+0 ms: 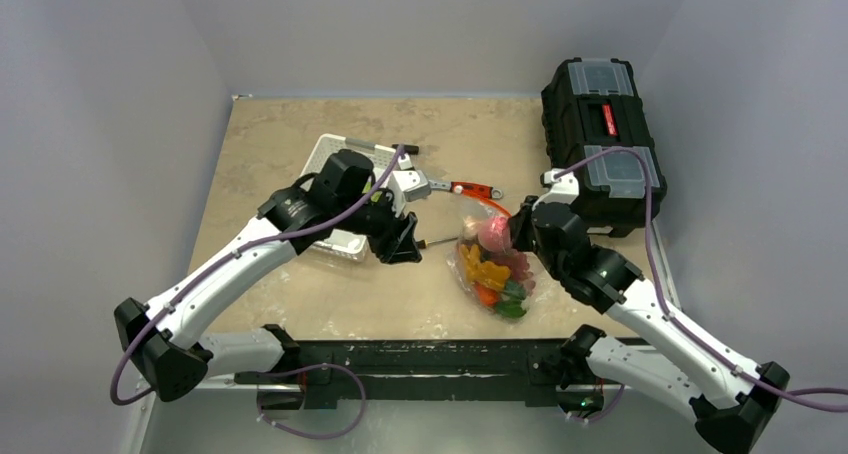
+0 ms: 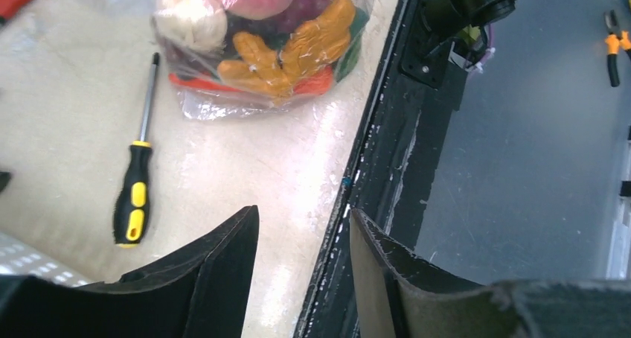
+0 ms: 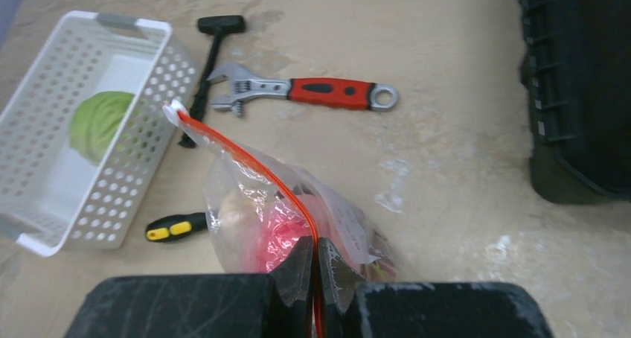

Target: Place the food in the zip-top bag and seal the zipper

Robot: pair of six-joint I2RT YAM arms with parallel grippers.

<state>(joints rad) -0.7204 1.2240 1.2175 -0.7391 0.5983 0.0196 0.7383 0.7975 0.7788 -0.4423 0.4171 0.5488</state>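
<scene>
Right tool (image 3: 318,254) pinches the zipper (image 3: 253,167); label (image 3: 348,226) print unreadable.

Zip-top bag (image 3: 245,204) was clear, glossy, crinkled film; zipper (image 3: 245,163) a smooth red-orange plastic strip. Basket (image 3: 141,129): white matt perforated plastic. Wrench (image 3: 327,92): bare shiny metal, red grip. Bench (image 3: 461,167) looked smooth, stone-patterned. Left claw (image 2: 303,217) faces were matt black.

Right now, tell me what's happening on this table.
The right claw is shut on the zipper of the zip-top bag, which is held up stuffed with toy food. The left claw is open and empty, apart from the bag. A green cabbage sits in the white basket, outside the bag.
</scene>
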